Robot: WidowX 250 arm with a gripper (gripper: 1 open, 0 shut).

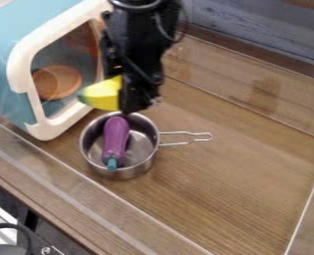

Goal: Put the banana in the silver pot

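Note:
My black gripper (124,97) points down and is shut on the yellow banana (102,96), which sticks out to its left. They hang just above the far left rim of the silver pot (140,154). The pot stands on the wooden table, its thin wire handle (186,137) pointing right. A purple eggplant (116,138) lies inside the pot. The arm does not hide the gripper's fingertips.
A toy microwave (53,60) with its door shut stands at the back left, an orange bowl (56,82) inside it. A clear wall runs along the table's front edge (66,199). Wooden tabletop (252,149) extends to the right.

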